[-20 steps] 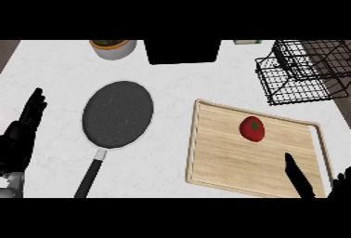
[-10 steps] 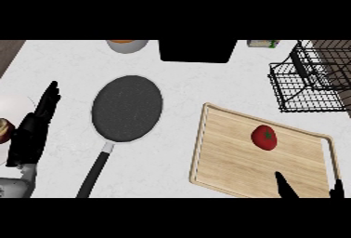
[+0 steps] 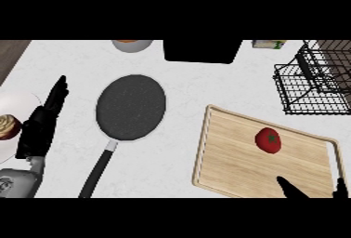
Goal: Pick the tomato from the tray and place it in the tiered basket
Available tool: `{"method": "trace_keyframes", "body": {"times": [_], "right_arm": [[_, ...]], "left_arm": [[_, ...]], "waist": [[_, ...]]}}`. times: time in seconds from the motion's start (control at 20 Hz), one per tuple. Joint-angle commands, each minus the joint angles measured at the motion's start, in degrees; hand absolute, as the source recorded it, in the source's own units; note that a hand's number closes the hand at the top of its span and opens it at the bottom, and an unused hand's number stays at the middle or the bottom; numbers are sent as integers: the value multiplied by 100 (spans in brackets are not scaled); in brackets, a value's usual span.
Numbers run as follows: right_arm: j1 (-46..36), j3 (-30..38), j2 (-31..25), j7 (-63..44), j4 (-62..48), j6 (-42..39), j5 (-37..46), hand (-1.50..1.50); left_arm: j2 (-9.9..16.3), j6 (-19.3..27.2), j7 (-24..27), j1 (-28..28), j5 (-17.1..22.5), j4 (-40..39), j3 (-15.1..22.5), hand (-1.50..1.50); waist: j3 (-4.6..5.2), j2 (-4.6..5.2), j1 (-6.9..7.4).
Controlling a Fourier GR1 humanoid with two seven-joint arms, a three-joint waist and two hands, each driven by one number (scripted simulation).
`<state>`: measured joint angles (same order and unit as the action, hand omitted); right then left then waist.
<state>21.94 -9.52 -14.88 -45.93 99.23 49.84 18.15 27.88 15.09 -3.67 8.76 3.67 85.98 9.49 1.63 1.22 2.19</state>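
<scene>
Head view, left to right. Left hand [image 3: 42, 124] at left edge, fingers straight, holding nothing, resting beside frying pan [image 3: 130, 108]. Tomato [image 3: 269, 140] lies on wooden tray [image 3: 226, 158], untouched. Right hand [image 3: 295, 189] at tray's near edge, fingers extended, spread, empty, near tomato but apart. Tiered basket [image 3: 312, 83] at upper right, beyond tray. Judgement: nothing done yet; grasp, lift, carry, placing all remain.

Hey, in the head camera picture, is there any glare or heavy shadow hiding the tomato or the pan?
Head view: even light, no glare; the tomato shows plainly on the wooden tray; the dark frying pan casts only a faint shadow.
</scene>
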Motion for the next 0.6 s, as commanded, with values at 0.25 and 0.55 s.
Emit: {"method": "trace_keyframes", "body": {"times": [0.25,0.55], "right_arm": [[-907,-37,-382,-3411,401,-1228,878,-150],[-1379,79,105,-3922,430,-1977,1417,-150]], "left_arm": [[-209,32,-25,114,-119,-207,139,0],[-98,-161,170,196,-6,-529,-100,0]], "waist": [[-101,-27,23],[-116,-60,-99]]}}
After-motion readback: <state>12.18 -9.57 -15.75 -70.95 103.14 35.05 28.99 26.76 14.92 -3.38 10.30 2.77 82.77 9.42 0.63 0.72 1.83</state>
